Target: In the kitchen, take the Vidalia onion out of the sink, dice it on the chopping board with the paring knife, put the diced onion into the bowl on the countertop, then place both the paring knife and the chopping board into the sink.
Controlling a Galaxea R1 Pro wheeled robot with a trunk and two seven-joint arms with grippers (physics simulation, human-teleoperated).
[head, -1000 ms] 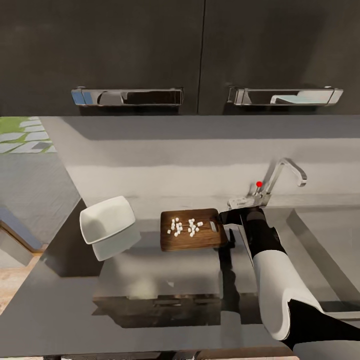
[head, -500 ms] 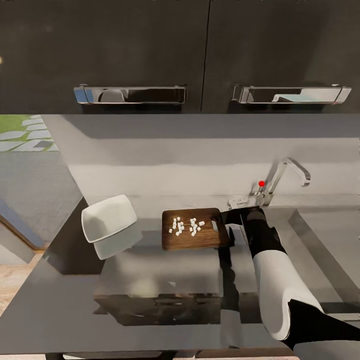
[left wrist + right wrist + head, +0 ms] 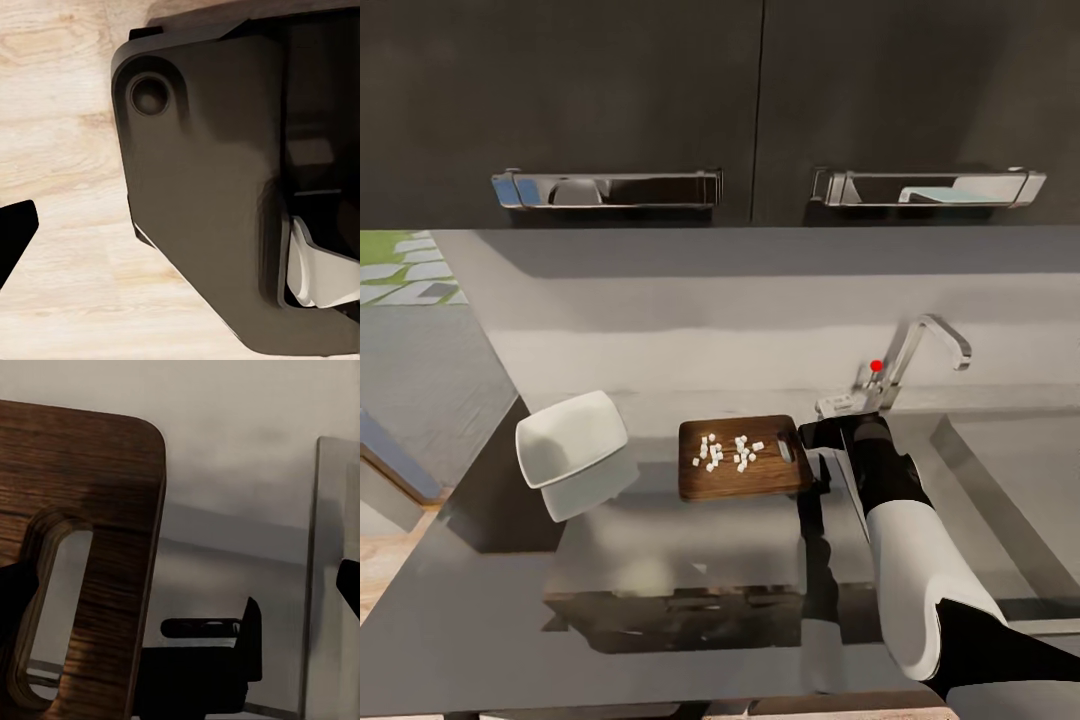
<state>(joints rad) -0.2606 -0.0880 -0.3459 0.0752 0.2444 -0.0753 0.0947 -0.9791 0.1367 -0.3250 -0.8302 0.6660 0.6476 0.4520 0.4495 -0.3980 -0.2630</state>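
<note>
We cannot tell whether the right gripper [image 3: 812, 436] grips the chopping board [image 3: 740, 458]; tilting it risks spilling diced onion [image 3: 728, 453] short of the bowl [image 3: 571, 437].

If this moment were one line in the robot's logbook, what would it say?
right gripper: at handle end of chopping board, grip unclear | diced onion: on board | bowl: empty, left of board | sink: right
</note>
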